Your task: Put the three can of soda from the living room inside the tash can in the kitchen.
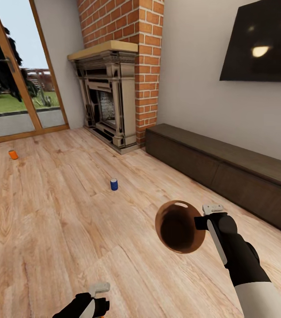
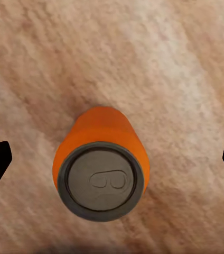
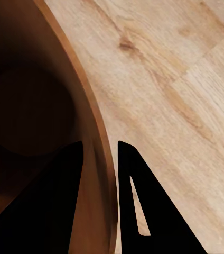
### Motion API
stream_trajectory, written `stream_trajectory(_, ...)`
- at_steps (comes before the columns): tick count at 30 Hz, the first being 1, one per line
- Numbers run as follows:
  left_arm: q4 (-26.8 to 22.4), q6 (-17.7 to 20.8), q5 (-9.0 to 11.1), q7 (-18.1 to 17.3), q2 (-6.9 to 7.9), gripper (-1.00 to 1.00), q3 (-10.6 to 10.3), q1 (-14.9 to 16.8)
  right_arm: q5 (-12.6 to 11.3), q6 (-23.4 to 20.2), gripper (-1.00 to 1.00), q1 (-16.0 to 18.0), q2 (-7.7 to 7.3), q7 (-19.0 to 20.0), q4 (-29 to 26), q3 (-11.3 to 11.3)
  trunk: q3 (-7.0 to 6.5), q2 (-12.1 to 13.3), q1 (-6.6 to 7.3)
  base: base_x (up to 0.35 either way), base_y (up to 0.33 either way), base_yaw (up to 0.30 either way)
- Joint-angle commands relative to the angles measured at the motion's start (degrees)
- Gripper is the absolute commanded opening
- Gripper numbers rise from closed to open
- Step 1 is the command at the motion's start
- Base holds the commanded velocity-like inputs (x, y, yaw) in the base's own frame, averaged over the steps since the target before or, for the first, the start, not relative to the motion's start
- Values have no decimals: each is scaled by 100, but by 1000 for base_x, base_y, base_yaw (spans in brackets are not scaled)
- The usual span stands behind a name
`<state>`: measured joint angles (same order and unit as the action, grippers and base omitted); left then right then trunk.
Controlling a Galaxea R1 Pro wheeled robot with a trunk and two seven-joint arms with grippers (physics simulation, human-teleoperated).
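Left wrist view: wide pincer (image 2: pixel 112 159) flanks orange can (image 2: pixel 101 169) (upright); right pincer (image 3: pixel 99 174) clamps bin (image 3: pixel 48 106) rim.

Head camera: high, angled forward and down across the light wood plank floor (image 1: pixel 70 229) toward the red-brick fireplace (image 1: pixel 127 57). Left wrist camera: straight down, close over an orange cylindrical soda can with grey top (image 2: pixel 101 169) on that floor. Right wrist camera: close along the coppery-brown rim of the round bucket-like bin (image 3: pixel 99 132), floor shared behind; the bin (image 1: pixel 180 226) also appears in the head view.
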<state>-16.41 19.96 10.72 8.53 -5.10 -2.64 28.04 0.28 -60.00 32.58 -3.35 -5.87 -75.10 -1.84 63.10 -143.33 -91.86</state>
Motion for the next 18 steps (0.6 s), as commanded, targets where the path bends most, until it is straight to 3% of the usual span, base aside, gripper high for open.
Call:
stream_trajectory(1, -1, 0, 0, 0, 0, 100, 0, 0, -46, 0, -100, 2, 1, 16, 0, -1, -1, 0, 1, 0, 0, 0)
stream_trajectory(10, 1, 0, 0, 0, 0, 100, 0, 0, -46, 0, -100, 2, -6, 16, 4, -1, -1, 0, 1, 0, 0, 0)
stream_trajectory(15, 2, 0, 0, 0, 0, 100, 0, 0, -46, 0, -100, 2, -8, 16, 4, -1, 110, -7, -12, 0, 0, 0)
stream_trajectory(18, 0, 0, 0, 0, -3, 100, 0, 0, -46, 0, -100, 2, -8, 16, 5, -1, 110, -7, -12, 0, 0, 0)
